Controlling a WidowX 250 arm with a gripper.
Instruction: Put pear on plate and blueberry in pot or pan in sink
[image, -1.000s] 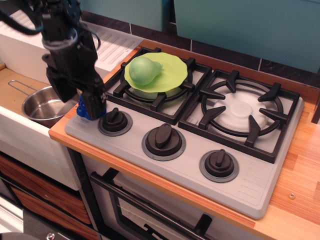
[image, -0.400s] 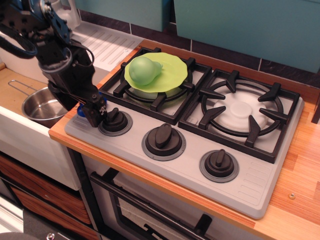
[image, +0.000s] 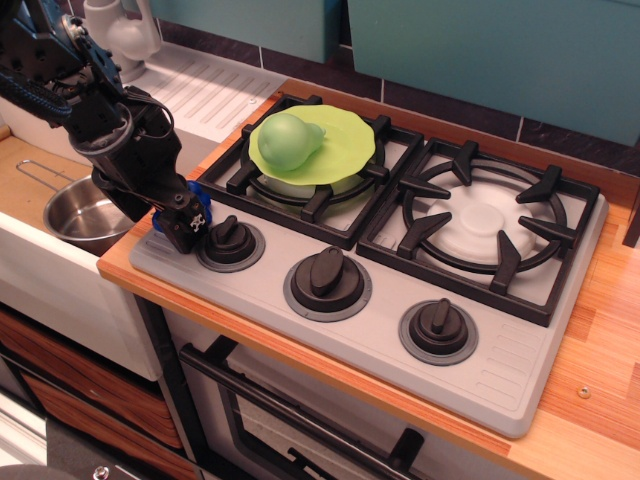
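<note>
The light-green pear (image: 285, 141) lies on the lime-green plate (image: 345, 150), which rests on the back-left burner. My black gripper (image: 188, 228) is down at the stove's front-left corner, tilted, its fingers open at the dark-blue blueberry (image: 198, 194). Only small blue bits show past the fingers. The steel pan (image: 80, 212) with its wire handle sits in the white sink (image: 40, 270), just left of the gripper. The arm hides the pan's right side.
Three black stove knobs (image: 327, 274) line the front of the grey stove; the leftmost knob (image: 230, 238) is right beside the gripper. Black burner grates (image: 480, 225) stand behind. The ribbed drainboard (image: 215, 90) and grey faucet (image: 120, 30) are at the back left.
The arm has leaned left and tilted, and the gripper has moved lower at the blueberry, which now shows far less. The pear, plate and pan have not moved.
</note>
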